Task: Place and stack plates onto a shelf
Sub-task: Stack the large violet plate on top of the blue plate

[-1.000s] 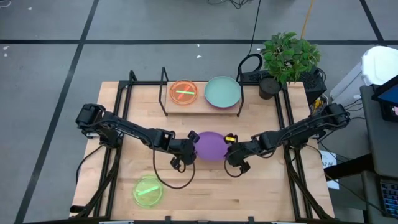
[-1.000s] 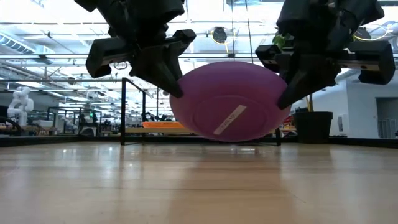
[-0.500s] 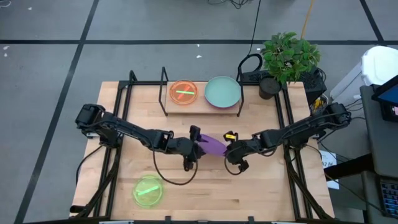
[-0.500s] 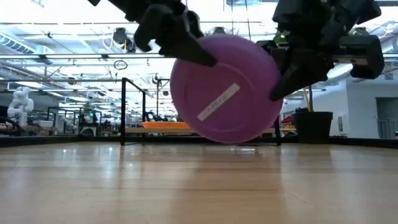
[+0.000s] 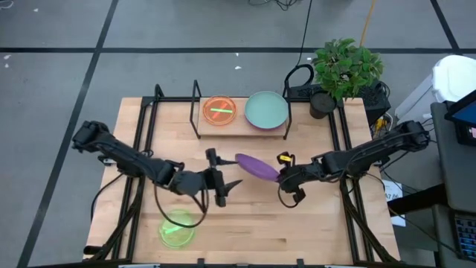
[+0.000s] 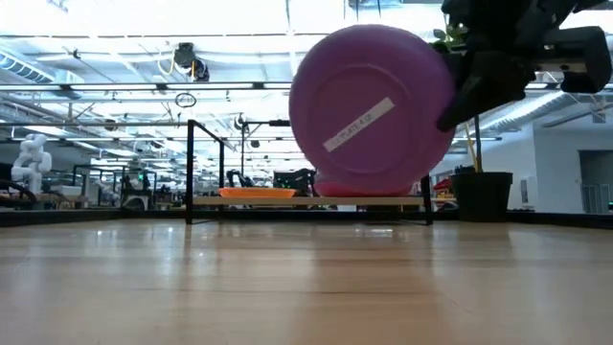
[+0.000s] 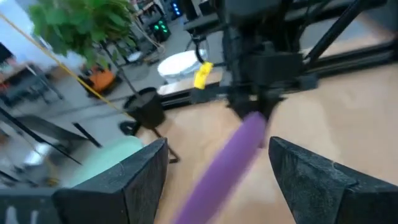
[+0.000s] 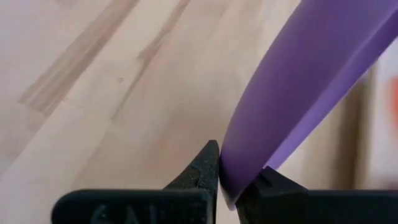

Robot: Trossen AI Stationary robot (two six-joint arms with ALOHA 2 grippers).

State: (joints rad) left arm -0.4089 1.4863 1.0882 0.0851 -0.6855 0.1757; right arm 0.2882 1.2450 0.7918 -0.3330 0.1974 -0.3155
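Beyond the light-wood table (image 5: 245, 231) lies grey floor, with a potted plant (image 5: 343, 68) off the table's 1 o'clock corner. At mid-table the right gripper (image 5: 282, 175) pinches the rim of a purple plate (image 5: 256, 167), which hangs tilted nearly on edge and clear of the wood. The left gripper (image 5: 225, 186), at 9 o'clock of the plate, stands partly open and holds nothing.

One thin edge grip now carries the whole plate, so a quick swing toward the shelf (image 5: 242, 124) at 12 o'clock could twist it loose, or clip the teal plate (image 5: 265, 109) and orange plate (image 5: 220, 110) already there.

A second ago both grippers held the plate level; the left has since let go and backed off. A green plate (image 5: 177, 228) waits at 7 o'clock.
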